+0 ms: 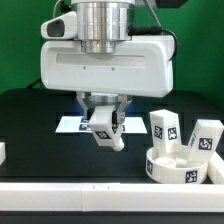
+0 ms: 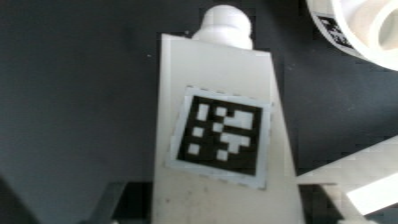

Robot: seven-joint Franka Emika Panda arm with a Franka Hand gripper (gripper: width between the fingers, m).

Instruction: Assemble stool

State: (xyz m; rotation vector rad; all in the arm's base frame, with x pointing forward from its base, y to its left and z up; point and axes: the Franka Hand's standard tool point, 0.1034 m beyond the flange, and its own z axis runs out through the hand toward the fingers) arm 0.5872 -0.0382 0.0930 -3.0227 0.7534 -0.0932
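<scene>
white leg point(image 2: 215, 120), black-and-white square tag | white seat point(image 1: 178, 166), same tags | black table point(image 1: 40, 140)

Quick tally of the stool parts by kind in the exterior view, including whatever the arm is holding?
Ring-shaped seat: 1
Block legs: 3, one held in the gripper, two standing in the seat
Partly cut-off white piece at the view's left edge: 1, kind unclear
Total: 5

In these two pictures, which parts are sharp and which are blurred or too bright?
Exterior view: the big white arm housing close to the camera is bright and a little soft; the white plastic block leg with a black-and-white tag in the tool is small and blurred, as is the round white ring-shaped seat. Wrist view: the leg's tag is fairly sharp, its peg end glares, the black table is featureless.
</scene>
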